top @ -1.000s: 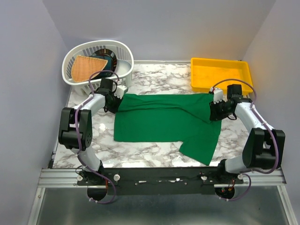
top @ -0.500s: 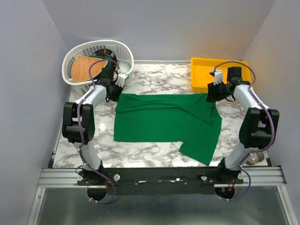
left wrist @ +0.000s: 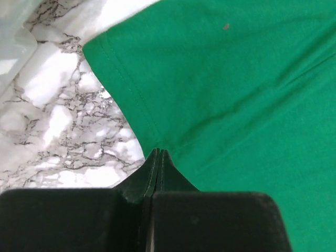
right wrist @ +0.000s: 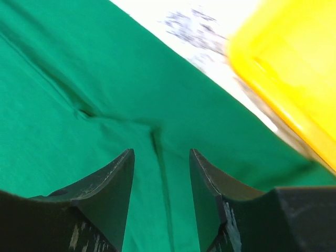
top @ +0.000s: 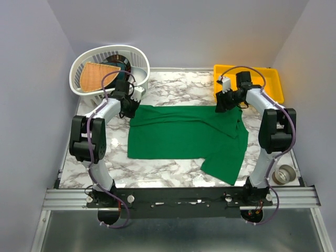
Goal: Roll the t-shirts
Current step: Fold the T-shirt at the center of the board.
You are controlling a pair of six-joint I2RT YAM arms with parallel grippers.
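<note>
The left fingers (left wrist: 156, 160) are pressed shut at the green t-shirt (top: 184, 134)'s upper-left hem. The right fingers (right wrist: 118, 173) stand apart over its upper-right corner, beside the yellow tray (top: 273, 79); the shirt lies spread mid-worktop (top: 178, 86).

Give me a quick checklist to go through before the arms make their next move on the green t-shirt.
1. Fingers of the left gripper closed: ok, shut at the far left hem of the t-shirt.
2. Cloth actually pinched there: cannot tell, the tips meet right at the hem edge.
3. Fingers of the right gripper ready to grasp: ok, open over the shirt's far right part, holding nothing.
4. Shirt squared up for rolling: not ok, a flap juts out at the near right.
5. Right gripper clear of the yellow bin: cannot tell, it is close beside it.
</note>
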